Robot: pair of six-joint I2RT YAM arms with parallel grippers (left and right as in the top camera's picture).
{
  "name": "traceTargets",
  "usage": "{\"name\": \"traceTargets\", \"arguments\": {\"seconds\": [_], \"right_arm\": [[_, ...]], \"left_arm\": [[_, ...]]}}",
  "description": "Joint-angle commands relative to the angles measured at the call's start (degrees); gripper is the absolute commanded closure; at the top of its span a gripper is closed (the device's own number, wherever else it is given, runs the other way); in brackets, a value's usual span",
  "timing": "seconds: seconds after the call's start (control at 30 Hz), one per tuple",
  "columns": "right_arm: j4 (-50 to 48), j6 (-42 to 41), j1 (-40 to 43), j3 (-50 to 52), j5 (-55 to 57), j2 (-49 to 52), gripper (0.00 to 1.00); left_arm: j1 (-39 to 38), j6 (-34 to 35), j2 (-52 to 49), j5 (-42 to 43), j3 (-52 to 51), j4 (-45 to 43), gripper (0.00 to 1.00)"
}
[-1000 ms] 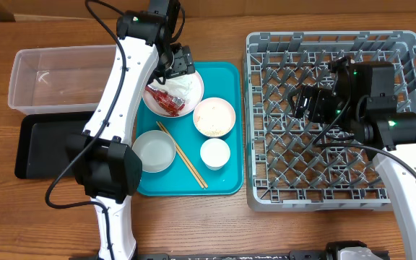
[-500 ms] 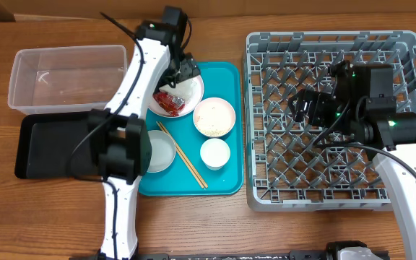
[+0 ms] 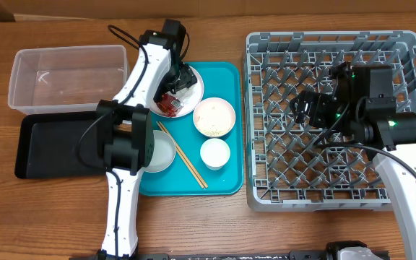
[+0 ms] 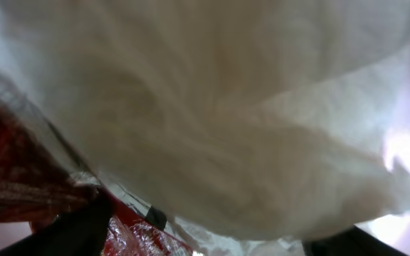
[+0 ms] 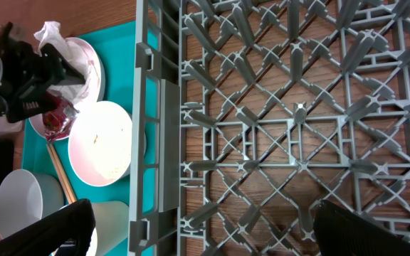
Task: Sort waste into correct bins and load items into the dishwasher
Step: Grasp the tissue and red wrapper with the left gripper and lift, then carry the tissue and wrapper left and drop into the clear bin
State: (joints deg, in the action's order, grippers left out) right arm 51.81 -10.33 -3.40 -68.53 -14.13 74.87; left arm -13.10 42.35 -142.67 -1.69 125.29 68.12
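In the left wrist view the crumpled napkin (image 4: 212, 121) is a blur cut by the top edge, the red wrapper (image 4: 20, 185) is cut at the left, and the left end effector (image 4: 216, 227) shows only dark tips in the bottom corners, so contact with the napkin cannot be told. From overhead it covers much of the plate (image 3: 197, 92), and its arm hides part of a pale bowl (image 3: 166, 150). The right wrist view cuts off the cup (image 5: 112, 231) at the bottom edge.

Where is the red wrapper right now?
Overhead view: red wrapper lies on the white plate at the teal tray's far-left corner, just beside the left gripper.
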Motion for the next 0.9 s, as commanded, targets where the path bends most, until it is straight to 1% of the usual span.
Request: {"name": "traceTargets", "arguments": {"seconds": [0.0, 0.07, 0.17, 0.2, 0.23, 0.4, 0.5, 0.57, 0.67, 0.8, 0.87], "right_arm": [[-0.2, 0.04, 0.22, -1.18, 0.59, 0.07, 0.0], [-0.2, 0.04, 0.22, -1.18, 0.59, 0.07, 0.0], [-0.2, 0.04, 0.22, -1.18, 0.59, 0.07, 0.0], [-0.2, 0.04, 0.22, -1.18, 0.59, 0.07, 0.0], [-0.2, 0.04, 0.22, -1.18, 0.59, 0.07, 0.0], [-0.2, 0.04, 0.22, -1.18, 0.59, 0.07, 0.0], [-0.2, 0.04, 0.22, -1.18, 0.59, 0.07, 0.0], [-0.2, 0.04, 0.22, -1.18, 0.57, 0.07, 0.0], [-0.2, 0.04, 0.22, -1.18, 0.57, 0.07, 0.0], [-0.28, 0.04, 0.22, -1.18, 0.57, 0.07, 0.0], [-0.28, 0.04, 0.22, -1.18, 0.57, 0.07, 0.0]], "left_arm": [[0.07, 0.5, -2.4, 0.24, 0.44, 0.2, 0.29], [0.07, 0.17, -2.84, 0.24, 0.44, 0.22, 0.43], [0.0, -0.42, -3.19, 0.22, 0.44, 0.7, 0.7], [0.0, -1.86, -3.19, 0.24, 0.44, 0.85, 0.87], [0.0, -2.6, -3.19, 0.33, 0.44, 0.83, 0.95], [0.2, -11.85, -2.67, 4.46, 3.13, 2.27, 0.96], [0.63, -12.76, -2.14, 4.57, 9.16, 6.8, 0.96], [1.07, -13.77, -1.53, 4.76, 15.15, 10.49, 0.96], [2.12, -14.8, -0.76, 4.79, 26.99, 17.33, 0.96], [4.42, -15.17, -0.66, 4.66, 40.46, 24.98, 0.96], [6.25, -15.15, -0.66, 4.5, 43.63, 27.1, 0.96]]}}
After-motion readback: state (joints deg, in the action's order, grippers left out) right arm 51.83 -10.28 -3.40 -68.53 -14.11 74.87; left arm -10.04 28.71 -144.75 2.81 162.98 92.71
